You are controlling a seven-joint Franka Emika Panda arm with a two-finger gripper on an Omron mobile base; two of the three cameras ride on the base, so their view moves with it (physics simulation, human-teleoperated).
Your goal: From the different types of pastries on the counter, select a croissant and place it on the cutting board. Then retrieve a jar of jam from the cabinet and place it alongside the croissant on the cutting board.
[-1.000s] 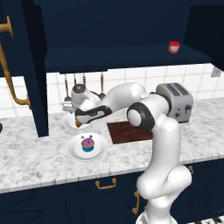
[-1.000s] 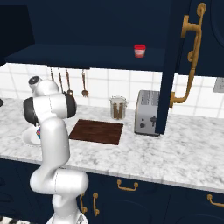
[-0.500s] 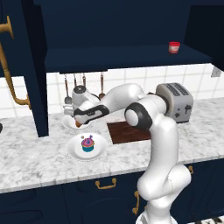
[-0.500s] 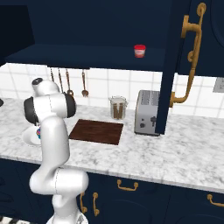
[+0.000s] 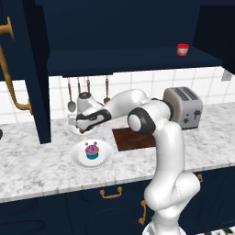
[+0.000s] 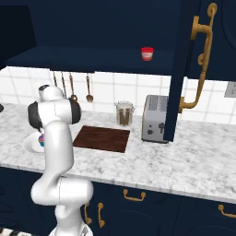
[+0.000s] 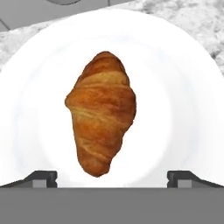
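Note:
In the hand view the golden-brown croissant (image 7: 101, 111) lies on a white plate (image 7: 188, 87), directly below my open gripper (image 7: 112, 177). Its dark fingertips (image 7: 41, 177) stand wide apart on either side of the pastry's lower end, touching nothing. From the left base view the gripper (image 5: 85, 127) hangs low over the back plate (image 5: 73, 130) on the marbled counter (image 5: 41, 165). The blue-wrapped cupcake (image 5: 92, 150) sits on a nearer plate. The dark wooden cutting board (image 5: 135, 137) lies bare to the right. The red-lidded jar of jam (image 5: 182, 49) stands on the open cabinet shelf (image 5: 128, 62).
A steel toaster (image 5: 183, 106) stands right of the board, with a clear canister (image 6: 123, 114) of brown sticks beside it. Utensils (image 5: 78, 89) hang on the tiled wall behind the plates. An open navy cabinet door with a brass handle (image 6: 203, 55) hangs down at the right.
The hand has sunk a little lower and slightly left over the croissant's plate. Jaws stay wide, and nothing else has moved.

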